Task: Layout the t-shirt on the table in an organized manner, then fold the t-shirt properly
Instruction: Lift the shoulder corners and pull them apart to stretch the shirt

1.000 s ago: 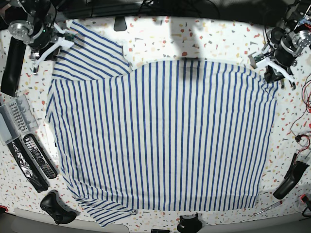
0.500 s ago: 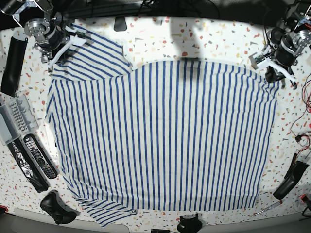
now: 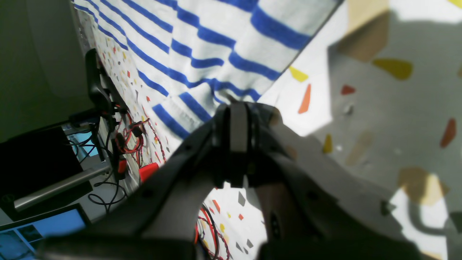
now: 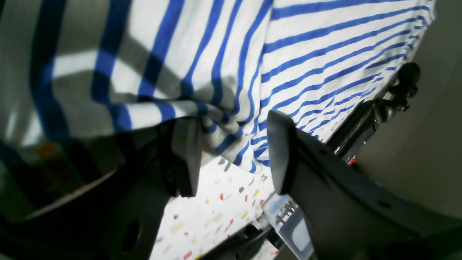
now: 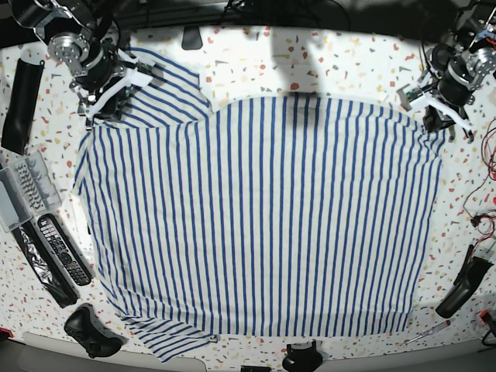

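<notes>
The stripy shirt [image 5: 263, 217] is lying big and flat. The right hand [image 4: 236, 155] is part open; the left hand [image 3: 238, 108] is pinching the shirt's corner.

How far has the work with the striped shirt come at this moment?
Done: the t-shirt looks mostly spread on the table. In hand: the left gripper is shut on one corner; the right gripper stands open around cloth at the sleeve side. Left: smoothing the lower flap, probably, and the folding proper.
</notes>
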`<state>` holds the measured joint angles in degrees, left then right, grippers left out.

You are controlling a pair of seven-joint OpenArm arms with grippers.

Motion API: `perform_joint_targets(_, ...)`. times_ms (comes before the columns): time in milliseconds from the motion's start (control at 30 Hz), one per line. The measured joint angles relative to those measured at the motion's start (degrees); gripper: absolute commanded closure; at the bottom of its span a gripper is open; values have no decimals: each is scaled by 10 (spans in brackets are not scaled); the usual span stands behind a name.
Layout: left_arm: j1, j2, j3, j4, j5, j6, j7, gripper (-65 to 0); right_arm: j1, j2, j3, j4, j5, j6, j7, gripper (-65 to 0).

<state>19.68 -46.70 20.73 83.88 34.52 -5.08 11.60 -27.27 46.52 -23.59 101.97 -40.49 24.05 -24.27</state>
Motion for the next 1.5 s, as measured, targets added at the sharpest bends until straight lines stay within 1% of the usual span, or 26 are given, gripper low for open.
perform_joint_targets(67, 0, 0, 0, 0, 0, 0, 0, 0, 8, -14, 0, -20, -2, 1, 6, -291)
perform_joint_targets(133, 0, 0, 0, 0, 0, 0, 0, 0, 16, -25, 0, -34, -15, 16, 14, -282)
perform_joint_targets(167, 0, 0, 0, 0, 0, 0, 0, 0, 18, -29, 1, -42, -14, 19, 17, -250)
perform_joint_targets(200, 0, 0, 0, 0, 0, 0, 0, 0, 20, -31, 1, -50, -13, 20, 21, -204)
perform_joint_targets(300, 0, 0, 0, 0, -2, 0, 0, 0, 18, -37, 0, -60, -13, 21, 22, -30)
perform_joint_targets(333, 0, 0, 0, 0, -2, 0, 0, 0, 18, -37, 0, -60, -14, 20, 22, 0)
perform_joint_targets(400, 0, 0, 0, 0, -2, 0, 0, 0, 19, -37, 1, -60, -15, 18, 19, 0)
perform_joint_targets(467, 0, 0, 0, 0, -2, 0, 0, 0, 18, -37, -1, -60, -15, 5, 8, 0)
perform_joint_targets(533, 0, 0, 0, 0, -2, 0, 0, 0, 15, -36, -2, -60, -11, -16, 3, 0)
perform_joint_targets(600, 0, 0, 0, 0, -2, 0, 0, 0, 14, -26, -3, -54, 3, -27, -7, 0)
perform_joint_targets(667, 1, -1, 0, 0, -12, 1, 0, 0, 12, -3, -3, -31, 40, -24, -44, 0)
perform_joint_targets(733, 2, -5, 0, 3, -40, 2, 4, 0, 5, 30, -3, 0, 73, -26, -75, 0)
perform_joint_targets(767, 5, -7, 0, 7, -48, 2, 4, 0, 0, 46, -3, 17, 84, -28, -101, 0)
perform_joint_targets(833, 21, -19, 1, 26, -65, 5, 4, 0, -10, 73, -4, 44, 106, -29, -135, 0)
perform_joint_targets(900, 41, -36, 1, 50, -84, 4, 11, 0, -24, 99, -4, 65, 106, -31, -141, 0)
perform_joint_targets(933, 51, -40, 1, 62, -94, 10, 25, 0, -32, 105, -4, 71, 111, -33, -144, 0)
perform_joint_targets(1000, 66, -46, 2, 84, -106, 37, 40, 0, -41, 106, -4, 78, 114, -39, -144, 0)
perform_joint_targets(1033, 75, -48, 2, 92, -106, 39, 51, 0, -45, 106, -4, 80, 116, -46, -143, 0)
perform_joint_targets(1067, 84, -49, 2, 97, -107, 53, 53, 0, -52, 106, -4, 82, 116, -52, -143, 0)
perform_joint_targets(1167, 113, -49, -6, 105, -107, 68, 63, 0, -66, 106, -4, 83, 116, -73, -141, 0)
perform_joint_targets(1333, 176, -50, -23, 115, -107, 130, 55, 0, -100, 106, -3, 83, 116, -113, -142, 0)
perform_joint_targets(1433, 216, -49, -36, 121, -107, 147, 58, 0, -124, 101, -3, 83, 113, -125, -141, 0)
perform_joint_targets(1500, 243, -49, -40, 124, -104, 169, 57, 0, -140, 94, -3, 83, 106, -139, -142, 0)
